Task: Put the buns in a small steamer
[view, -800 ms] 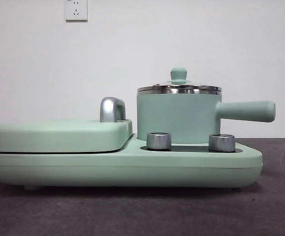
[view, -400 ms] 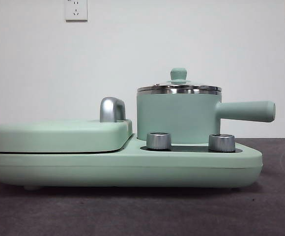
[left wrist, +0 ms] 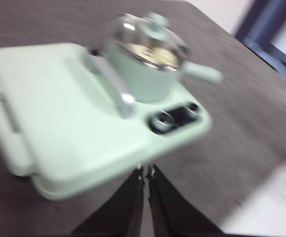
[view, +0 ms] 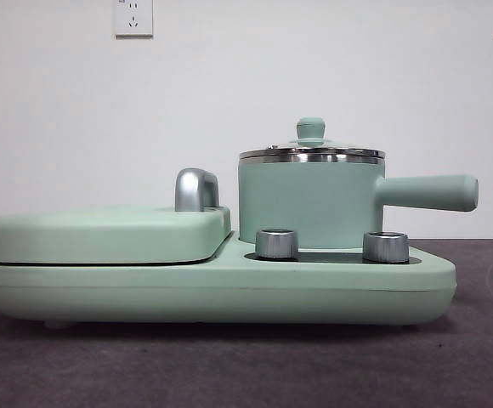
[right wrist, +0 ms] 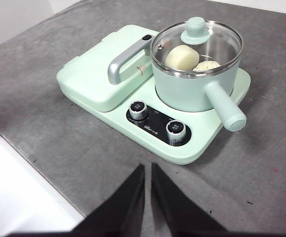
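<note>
Front level; wrists overlook steamer [right wrist: 195, 74]

We see a mint-green steamer [right wrist: 195, 86] with a steel rim and green-knobbed clear lid [right wrist: 196, 30], cream-white buns [right wrist: 182, 57] inside, a mint griddle [right wrist: 101, 74] with a chrome handle [right wrist: 125, 58], silver dials [right wrist: 138, 109] on a black panel, and a dark grey counter [right wrist: 44, 113].

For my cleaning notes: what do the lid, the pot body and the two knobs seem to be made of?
Lid: clear glass, as the buns show through it, with a shiny steel-looking rim.
The small steamer: matte mint-green coating, probably painted metal; not certain.
Knobs: brushed silver, metal or metal-look plastic.
</note>
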Controlling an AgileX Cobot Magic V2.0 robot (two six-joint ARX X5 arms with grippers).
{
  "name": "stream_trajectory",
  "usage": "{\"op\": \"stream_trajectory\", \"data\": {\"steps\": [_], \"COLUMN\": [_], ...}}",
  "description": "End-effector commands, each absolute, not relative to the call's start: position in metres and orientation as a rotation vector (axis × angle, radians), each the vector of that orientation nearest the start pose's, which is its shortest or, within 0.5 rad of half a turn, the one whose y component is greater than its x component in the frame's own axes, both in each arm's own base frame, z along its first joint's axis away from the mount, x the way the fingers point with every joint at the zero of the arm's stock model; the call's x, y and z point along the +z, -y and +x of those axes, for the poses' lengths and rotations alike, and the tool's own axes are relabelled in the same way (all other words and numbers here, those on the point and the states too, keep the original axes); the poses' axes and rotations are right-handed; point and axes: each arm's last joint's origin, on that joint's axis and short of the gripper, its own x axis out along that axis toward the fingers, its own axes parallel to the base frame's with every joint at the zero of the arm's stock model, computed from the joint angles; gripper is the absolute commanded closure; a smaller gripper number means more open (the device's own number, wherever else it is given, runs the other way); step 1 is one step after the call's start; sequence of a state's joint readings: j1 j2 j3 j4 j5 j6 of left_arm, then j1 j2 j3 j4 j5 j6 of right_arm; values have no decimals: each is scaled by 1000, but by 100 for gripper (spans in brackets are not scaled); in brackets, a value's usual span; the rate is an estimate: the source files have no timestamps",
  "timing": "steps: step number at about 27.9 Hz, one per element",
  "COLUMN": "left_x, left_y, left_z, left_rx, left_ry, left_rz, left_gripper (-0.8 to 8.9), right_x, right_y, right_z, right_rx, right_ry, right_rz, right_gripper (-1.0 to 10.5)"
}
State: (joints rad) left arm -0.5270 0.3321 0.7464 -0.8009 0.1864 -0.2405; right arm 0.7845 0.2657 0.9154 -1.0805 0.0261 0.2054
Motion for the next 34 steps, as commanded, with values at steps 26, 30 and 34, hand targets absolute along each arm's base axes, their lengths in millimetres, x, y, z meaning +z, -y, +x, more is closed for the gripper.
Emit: {"op": "stream_trajectory", "data": {"steps": [26, 30, 34], "left_x": [158, 156, 152], "left_y": [3, 3, 3], "left_z": [92, 92, 93], "left_rx": [-30, -37, -36], "left_ry": [-206, -211, -219], "left_rz": [-51, 16, 14], "left_gripper": [794, 794, 794], "right_x": [331, 331, 331], "right_y": [-7, -7, -7], "right_z": [8, 8, 8], "right_rx": [711, 711, 711], "right_ry": [-461, -461, -461], "right_rz": [21, 21, 21], "right_gripper": [927, 927, 927]}}
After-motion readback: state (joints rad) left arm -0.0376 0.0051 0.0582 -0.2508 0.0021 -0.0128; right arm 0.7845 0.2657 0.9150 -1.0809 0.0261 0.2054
